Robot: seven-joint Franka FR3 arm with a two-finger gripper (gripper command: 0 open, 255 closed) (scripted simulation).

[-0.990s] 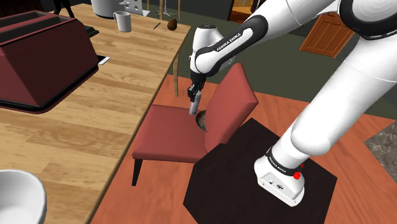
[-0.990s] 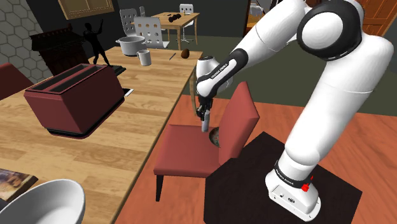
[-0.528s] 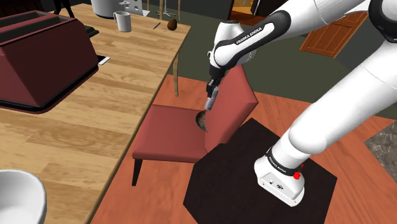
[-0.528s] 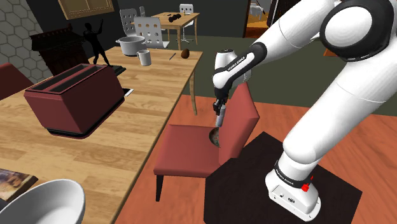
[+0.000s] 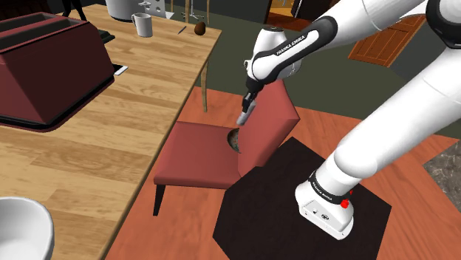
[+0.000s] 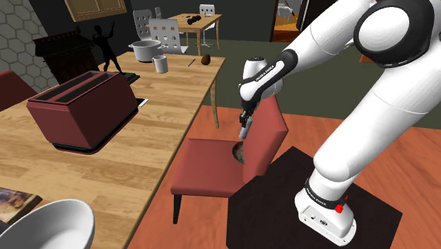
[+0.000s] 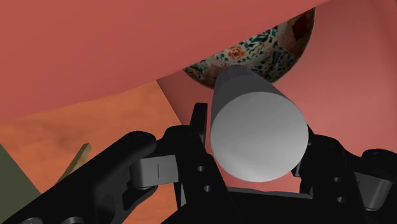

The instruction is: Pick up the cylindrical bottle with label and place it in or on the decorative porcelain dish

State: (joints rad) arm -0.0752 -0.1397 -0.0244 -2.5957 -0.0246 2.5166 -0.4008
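My black gripper (image 5: 247, 108) is shut on a plain light-grey cylindrical bottle (image 5: 243, 116), which hangs tilted beside the red chair's backrest. The bottle (image 6: 244, 130) is a short way above the patterned dish (image 5: 233, 137), which rests on the chair seat and is partly hidden by the backrest. In the wrist view the fingers (image 7: 198, 125) clasp the bottle (image 7: 257, 127) on both sides. Past its far end lies the dish (image 7: 254, 54) with its floral teal and red pattern. The dish (image 6: 239, 151) also peeks out beside the backrest in the second exterior view.
The red chair (image 5: 199, 155) stands against the wooden table (image 5: 111, 125). On the table are a maroon toaster (image 5: 44, 66), a white mug (image 5: 142, 24) and a white bowl (image 5: 18, 229). The robot's black stand (image 5: 281, 207) sits just behind the chair.
The gripper carried the bottle toward the shoulder view's right and slightly up, from over the seat to beside the backrest, tilting it. The grip stayed shut.
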